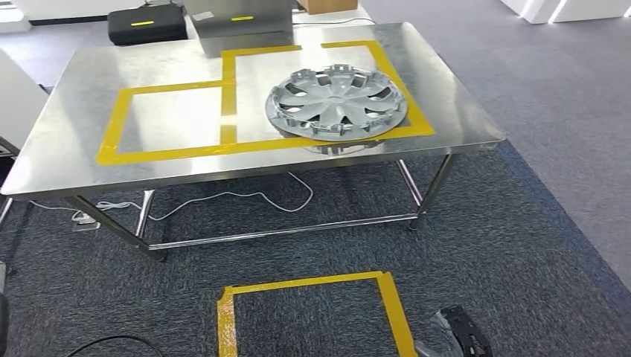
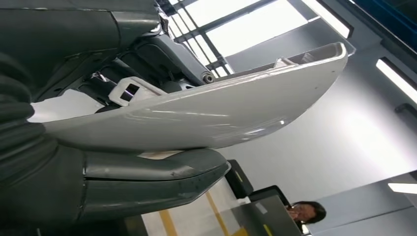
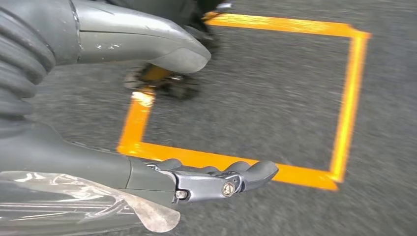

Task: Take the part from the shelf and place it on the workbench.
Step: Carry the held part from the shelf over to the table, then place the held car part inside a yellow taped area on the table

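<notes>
In the left wrist view my left hand (image 2: 59,182) grips a long, curved, glossy white part (image 2: 211,115), its thumb on one face and the darker fingers (image 2: 147,59) on the other. The steel workbench (image 1: 74,149) stands ahead with two yellow taped rectangles on its top. A silver hubcap (image 1: 336,103) lies in the right rectangle, overlapping the tape at the near edge. My right hand (image 3: 64,147) hangs low over the carpet with thumb and fingers (image 3: 231,179) apart and nothing between them. The right hand (image 1: 461,331) also sits at the bottom right of the head view.
A yellow taped square (image 1: 312,312) marks the grey carpet just before the bench. A white cable (image 1: 223,197) trails under the table. A black case (image 1: 145,24) and a steel box (image 1: 238,22) sit at the bench's far side. A person (image 2: 305,212) is seen beyond the held part.
</notes>
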